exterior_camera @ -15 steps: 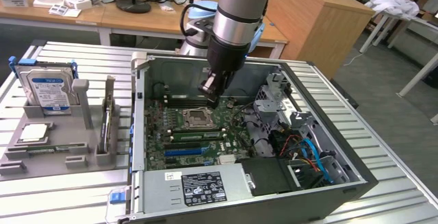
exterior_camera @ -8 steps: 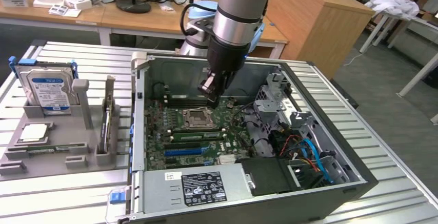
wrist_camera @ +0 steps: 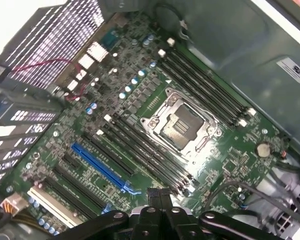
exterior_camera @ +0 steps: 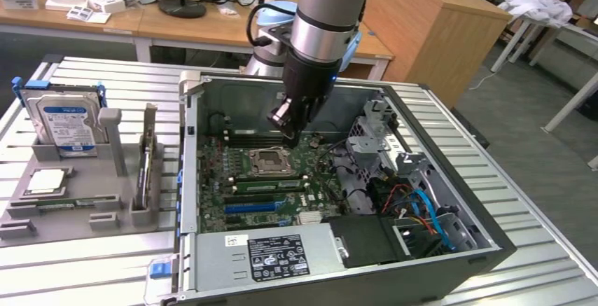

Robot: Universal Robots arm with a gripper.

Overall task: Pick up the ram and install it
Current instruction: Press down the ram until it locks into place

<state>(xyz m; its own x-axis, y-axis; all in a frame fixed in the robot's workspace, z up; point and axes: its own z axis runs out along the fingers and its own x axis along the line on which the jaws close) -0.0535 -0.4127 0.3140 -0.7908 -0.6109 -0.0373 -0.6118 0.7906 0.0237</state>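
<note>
The ram (exterior_camera: 64,202) lay flat in the grey holder (exterior_camera: 75,211) at the exterior view's left, apparently untouched, well apart from the gripper (exterior_camera: 291,138); the gripper's fingers were together, holding nothing, above the motherboard (wrist_camera: 140,125) inside the open computer case (exterior_camera: 449,201), near the processor socket (wrist_camera: 181,125).

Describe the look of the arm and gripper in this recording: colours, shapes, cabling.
The arm is a thick silver-grey cylinder with a light blue joint cap and a black cable looping beside it. Below it sits a black wrist section ending in a narrow black gripper with bolted metal fingers.
</note>
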